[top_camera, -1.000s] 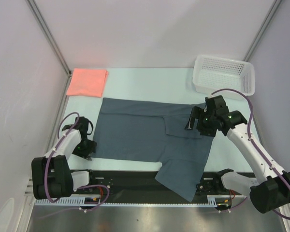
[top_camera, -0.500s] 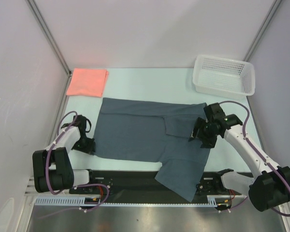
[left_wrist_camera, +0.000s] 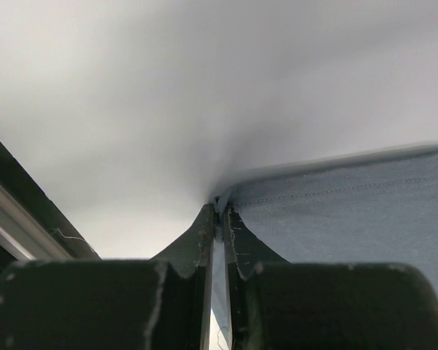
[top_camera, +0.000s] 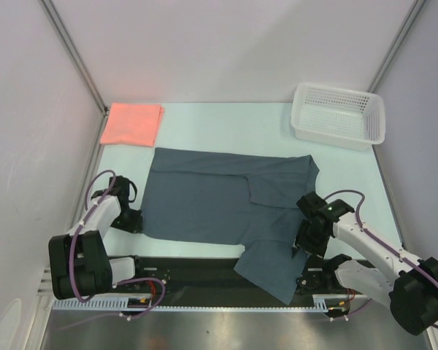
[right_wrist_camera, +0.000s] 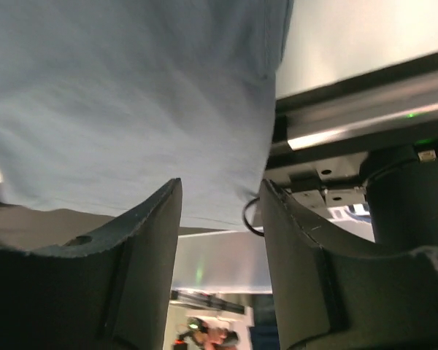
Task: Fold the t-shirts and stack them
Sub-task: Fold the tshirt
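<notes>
Near edge: the dark blue-grey shirt (top_camera: 204, 197) lies spread on the surface (top_camera: 226, 127), one flap draped over the front rail. Over its near right side hangs the right pincer (right_wrist_camera: 220, 193), fingers apart, gripping nothing. At the shirt's near left corner the left pincer (left_wrist_camera: 219, 213) is pinched onto the hem. Far left: the pink shirt (top_camera: 133, 124), folded. Far right: a white basket (top_camera: 339, 113).

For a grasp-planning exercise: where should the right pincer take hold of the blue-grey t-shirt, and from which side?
Probably the blue-grey t-shirt at its right edge, coming from the right: it lies flat, so only the border offers a lip, and the open right pincer hovers there.
</notes>
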